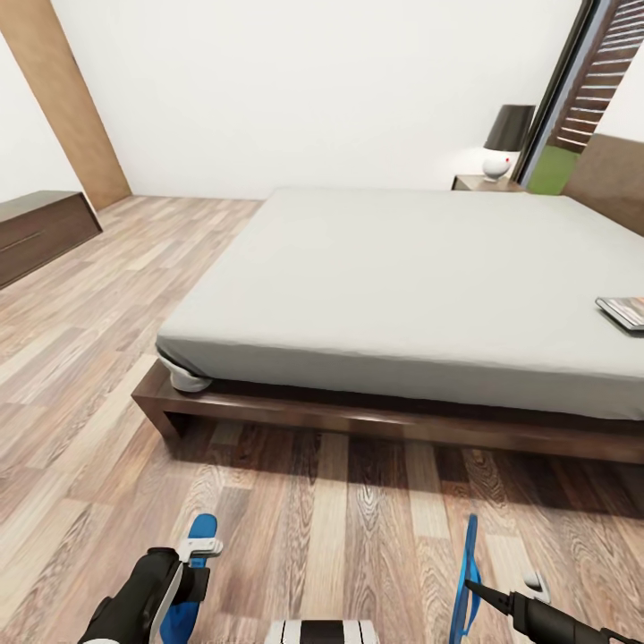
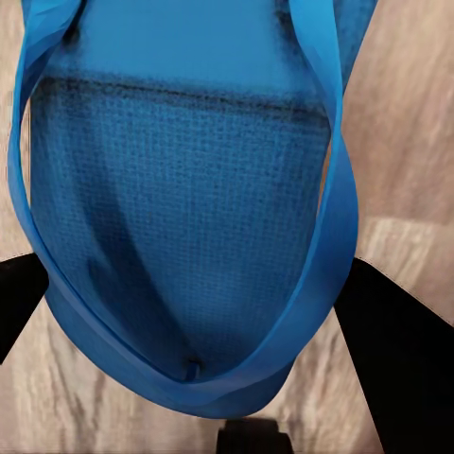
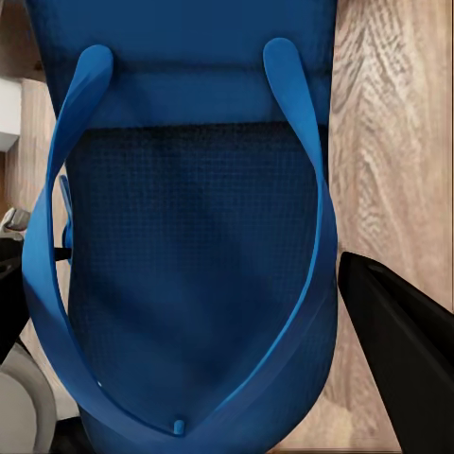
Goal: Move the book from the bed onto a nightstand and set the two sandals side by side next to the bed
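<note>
Head view: my left end effector (image 1: 192,572) and right end effector (image 1: 487,595) each grip a blue sandal (image 1: 199,537) (image 1: 465,572) above the floor (image 1: 340,519) before the bed (image 1: 402,268); the book (image 1: 624,311) lies on its right edge.

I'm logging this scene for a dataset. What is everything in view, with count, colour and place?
bed: one, dark brown frame, pale grey mattress, ahead of the robot
book: one, pale multicoloured cover, on the mattress at the head view's right edge
nightstand: one, brown, beyond the bed
lamp: one, black shade, white base, on the nightstand
low cabinet: one, dark brown, by the left wall
floor: brown wood planks
sandals: two, bright blue, one in each gripper
left gripper: holds a sandal low at left
right gripper: black fingers, holds the other sandal edge-up
</note>
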